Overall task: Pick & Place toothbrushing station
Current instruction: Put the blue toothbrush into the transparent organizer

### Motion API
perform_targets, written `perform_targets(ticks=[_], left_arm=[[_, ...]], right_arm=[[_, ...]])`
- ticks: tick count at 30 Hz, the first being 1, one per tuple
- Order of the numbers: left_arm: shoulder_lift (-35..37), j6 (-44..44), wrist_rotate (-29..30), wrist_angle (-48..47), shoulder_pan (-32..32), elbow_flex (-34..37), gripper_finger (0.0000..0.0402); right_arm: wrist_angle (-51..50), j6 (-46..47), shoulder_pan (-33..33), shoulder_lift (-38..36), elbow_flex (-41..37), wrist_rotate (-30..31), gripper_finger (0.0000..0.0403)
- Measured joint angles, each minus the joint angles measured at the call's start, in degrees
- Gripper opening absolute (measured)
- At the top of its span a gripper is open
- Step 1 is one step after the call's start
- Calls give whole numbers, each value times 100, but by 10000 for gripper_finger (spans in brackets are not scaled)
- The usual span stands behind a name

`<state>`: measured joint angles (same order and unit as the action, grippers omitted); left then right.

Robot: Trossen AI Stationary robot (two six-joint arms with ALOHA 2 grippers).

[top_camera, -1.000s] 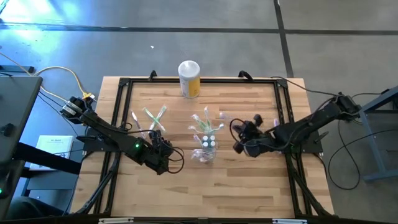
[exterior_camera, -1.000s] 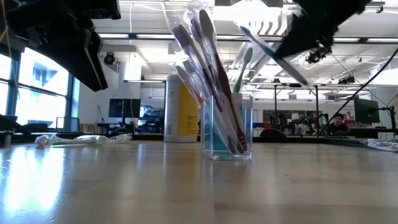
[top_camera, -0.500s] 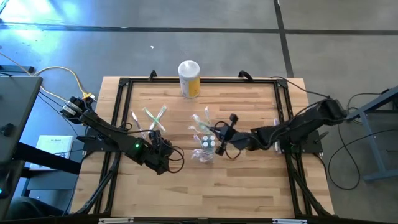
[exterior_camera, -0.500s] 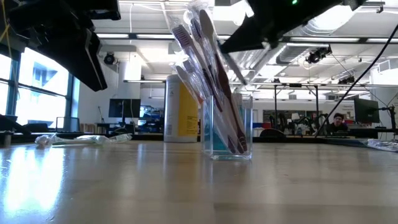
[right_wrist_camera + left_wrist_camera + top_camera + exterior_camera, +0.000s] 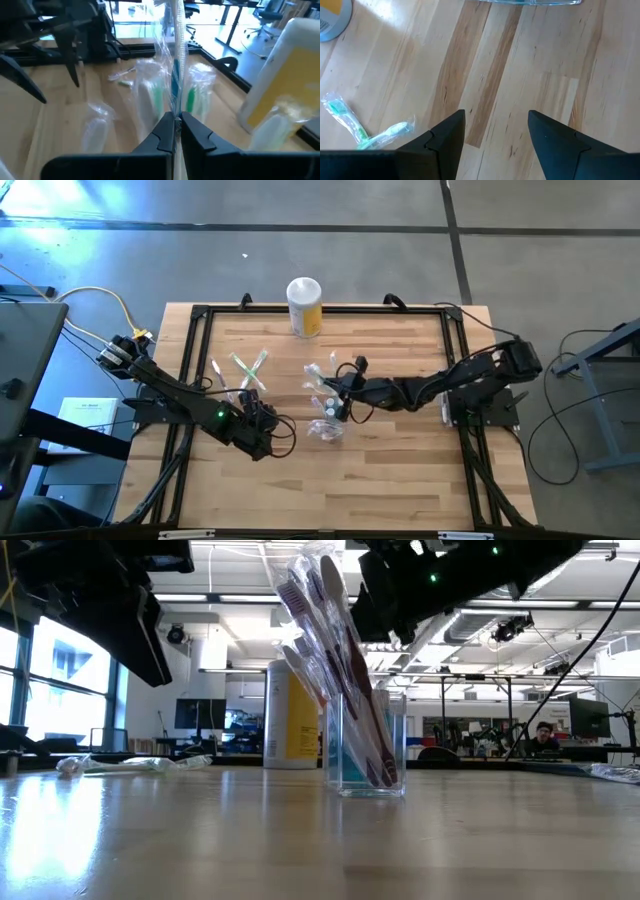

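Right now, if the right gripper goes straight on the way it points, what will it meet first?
Most likely the bunch of wrapped toothbrushes standing in the clear cup. The right gripper, shut on one toothbrush, points into them, though depth is hard to judge.

both arms are matt black, built of slim jointed links with loose black cables looping beside the wrists. the left arm (image 5: 190,402) shows a small green light near its wrist, and the right arm (image 5: 470,375) shows green lights too. each ends in two dark, angular, wedge-shaped fingers (image 5: 445,137).
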<state>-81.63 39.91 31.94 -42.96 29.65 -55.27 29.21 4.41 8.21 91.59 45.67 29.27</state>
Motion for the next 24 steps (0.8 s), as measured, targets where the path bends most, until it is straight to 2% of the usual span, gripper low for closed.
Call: perform_targets(ticks=[10,13,16,21,24], left_arm=[[-2,48,0,9,0,-2,209],[-2,47,2,42,0,-2,209],[-2,47,4,64,0,-2,209],[-2,38,3,117,0,-2,209],[-2,34,4,116,0,-2,209]], right_arm=[[2935,-204,-112,42,-1471,-523,5],[3244,-153,-232,37,-1738,-605,5],[3359,10,-420,54,-1822,-1038,5],[3852,91,-577,356,-1821,-1577,5],[4227,94,-590,610,-1819,-1635,5]])
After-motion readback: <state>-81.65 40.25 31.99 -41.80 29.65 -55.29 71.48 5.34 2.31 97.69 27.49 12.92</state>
